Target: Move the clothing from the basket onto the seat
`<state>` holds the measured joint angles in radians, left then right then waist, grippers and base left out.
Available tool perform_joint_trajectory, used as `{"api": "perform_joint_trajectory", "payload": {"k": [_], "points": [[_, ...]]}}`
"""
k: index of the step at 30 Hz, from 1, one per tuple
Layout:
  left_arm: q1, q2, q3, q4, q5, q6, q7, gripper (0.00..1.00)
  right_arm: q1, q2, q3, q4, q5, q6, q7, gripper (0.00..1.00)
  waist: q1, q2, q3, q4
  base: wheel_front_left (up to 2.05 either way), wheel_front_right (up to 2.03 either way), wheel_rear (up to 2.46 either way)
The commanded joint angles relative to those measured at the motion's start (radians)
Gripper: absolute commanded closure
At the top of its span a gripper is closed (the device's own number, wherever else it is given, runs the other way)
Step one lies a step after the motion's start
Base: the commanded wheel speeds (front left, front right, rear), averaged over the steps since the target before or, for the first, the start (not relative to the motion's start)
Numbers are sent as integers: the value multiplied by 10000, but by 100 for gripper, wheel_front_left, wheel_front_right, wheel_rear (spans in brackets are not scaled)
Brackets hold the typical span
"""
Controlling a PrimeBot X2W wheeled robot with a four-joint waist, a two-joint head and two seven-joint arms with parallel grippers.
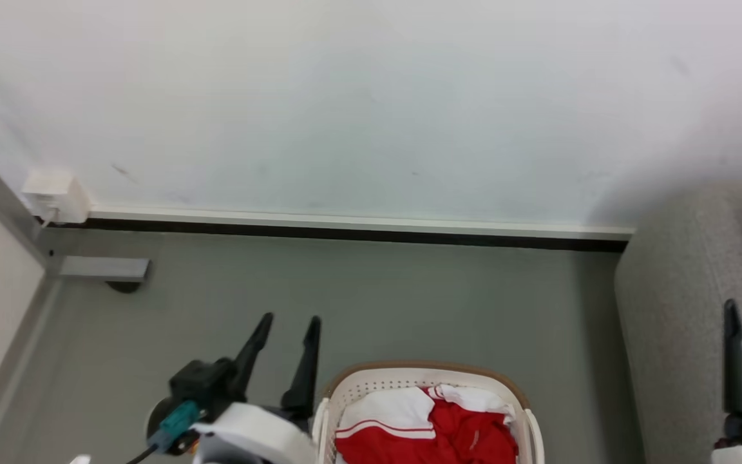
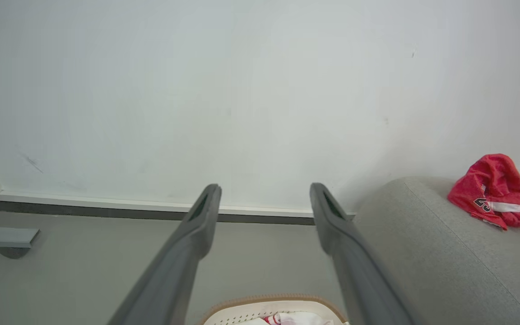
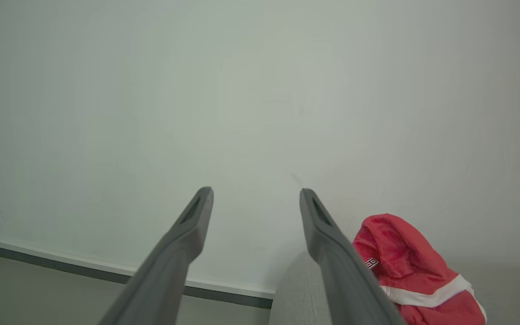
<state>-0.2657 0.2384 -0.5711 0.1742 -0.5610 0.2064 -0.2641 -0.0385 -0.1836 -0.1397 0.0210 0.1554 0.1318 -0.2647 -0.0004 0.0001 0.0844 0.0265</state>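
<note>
The left hand (image 1: 290, 319) stood fully open, its two fingers spread wide, holding nothing and touching nothing. It hung over the floor (image 1: 409, 303) just left of the basket (image 1: 422, 368), fingers pointing toward the wall (image 1: 371, 103). The clothing (image 1: 432, 432), red with white panels, lay bunched inside the basket, just beside that hand's wrist and nearer the robot than its fingertips. The right hand (image 3: 255, 190) was likewise spread wide and empty, over the seat (image 1: 667, 309), which stood right of the basket. A second red garment (image 2: 497, 192), with white trim and dark numerals, lay crumpled on the seat close to the wall, beyond the right hand's fingertips and a little to their right, apart from them in the head view, and well apart from the left hand
</note>
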Motion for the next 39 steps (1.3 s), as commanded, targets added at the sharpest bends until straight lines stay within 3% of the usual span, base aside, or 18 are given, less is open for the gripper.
{"api": "perform_joint_trajectory", "payload": {"k": [1,8,18,28,34,39], "points": [[329,30,257,-37,263,-108,-4,0,214,134,108,-79,-80,-22,6,0,4,-1,-160,208,0,0,0],[1448,-145,1914,96,1481,-1133,-5,0,900,683,583,10,-268,-22,6,0,4,-1,-444,483,0,0,0],[2674,-911,3932,457,2968,-2410,-5,0,1783,1172,553,585,-274,-22,6,0,4,-1,-939,473,0,0,0],[3012,-1494,5178,714,3744,-3007,-5,0,1735,1305,554,1066,-116,-22,6,0,4,-1,-971,164,0,0,0],[2803,-1696,5293,644,4096,-3195,-5,0,1458,1313,559,882,-81,-22,6,0,4,-1,-743,-131,0,0,0],[2163,-1784,4741,1023,4281,-3290,-5,0,1061,1307,567,445,-61,-22,6,0,4,-1,-33,-386,0,0,0]]}}
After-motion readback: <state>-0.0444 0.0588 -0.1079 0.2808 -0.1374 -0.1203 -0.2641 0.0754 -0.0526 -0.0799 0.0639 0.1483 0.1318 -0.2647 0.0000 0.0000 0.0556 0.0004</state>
